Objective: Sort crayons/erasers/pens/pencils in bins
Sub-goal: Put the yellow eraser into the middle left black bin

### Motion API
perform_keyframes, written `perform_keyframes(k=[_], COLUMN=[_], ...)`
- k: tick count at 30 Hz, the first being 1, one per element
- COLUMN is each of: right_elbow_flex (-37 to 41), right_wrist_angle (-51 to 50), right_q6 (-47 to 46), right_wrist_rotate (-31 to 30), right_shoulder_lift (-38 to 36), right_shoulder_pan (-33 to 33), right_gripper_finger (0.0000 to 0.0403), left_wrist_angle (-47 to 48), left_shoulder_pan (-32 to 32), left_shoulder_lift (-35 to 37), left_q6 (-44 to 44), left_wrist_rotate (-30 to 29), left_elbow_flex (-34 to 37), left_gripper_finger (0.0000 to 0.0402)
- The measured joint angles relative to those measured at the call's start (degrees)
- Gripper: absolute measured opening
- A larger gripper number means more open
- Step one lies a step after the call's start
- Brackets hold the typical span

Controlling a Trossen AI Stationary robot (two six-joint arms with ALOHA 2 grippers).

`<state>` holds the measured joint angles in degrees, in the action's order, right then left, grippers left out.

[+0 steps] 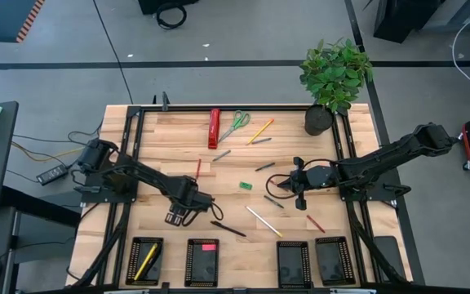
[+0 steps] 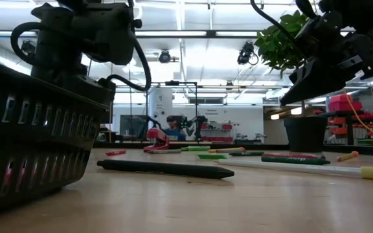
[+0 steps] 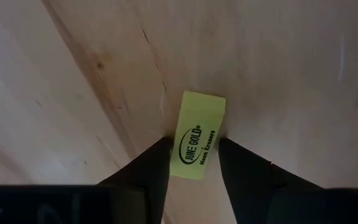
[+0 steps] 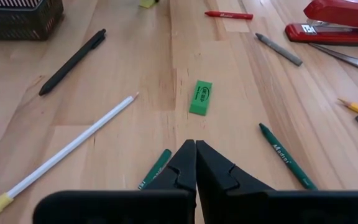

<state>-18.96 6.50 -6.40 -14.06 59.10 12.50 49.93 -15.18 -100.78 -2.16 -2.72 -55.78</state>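
Two fingers of the left end effector (image 3: pixel 194 163) bracket the yellow eraser (image 3: pixel 199 134) on the desk (image 3: pixel 92 74), at seven o'clock from centre, open and not yet pinching. Closing off-centre could squirt the small block sideways. The right end effector (image 4: pixel 195 149), at three o'clock, hovers fully closed and empty.

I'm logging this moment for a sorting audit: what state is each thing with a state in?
Left gripper: fingers either side of yellow block eraser.
Right gripper: shut, empty.
Green block eraser: flat on table.
Second black mesh bin: holds pink eraser.
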Motion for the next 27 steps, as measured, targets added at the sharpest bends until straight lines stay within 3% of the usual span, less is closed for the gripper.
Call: perform_keyframes(k=[9,13,18,27], right_elbow_flex=[-0.02,-0.02,-0.02,-0.02], right_wrist_angle=[0.0,0.0,0.0,0.02], right_q6=[0.27,0.25,0.24,0.22], right_wrist_rotate=[0.0,0.0,0.0,0.0], right_shoulder_lift=[-0.01,-0.01,-0.01,-0.01], right_shoulder_pan=[-0.01,-0.01,0.0,0.0], right_gripper_finger=[0.0011,0.0011,0.0011,0.0011], left_wrist_angle=[-1.28,0.83,6.06,12.56], left_shoulder_pan=[0.02,0.02,-0.33,-1.67], left_shoulder_lift=[0.07,-0.04,-0.13,-0.04], left_q6=[3.46,6.09,8.54,10.43], left_wrist_rotate=[-0.3,0.34,1.03,0.57], left_elbow_flex=[-1.49,-2.78,-9.76,-24.21], left_gripper_finger=[0.0052,0.0035,0.0038,0.0009])
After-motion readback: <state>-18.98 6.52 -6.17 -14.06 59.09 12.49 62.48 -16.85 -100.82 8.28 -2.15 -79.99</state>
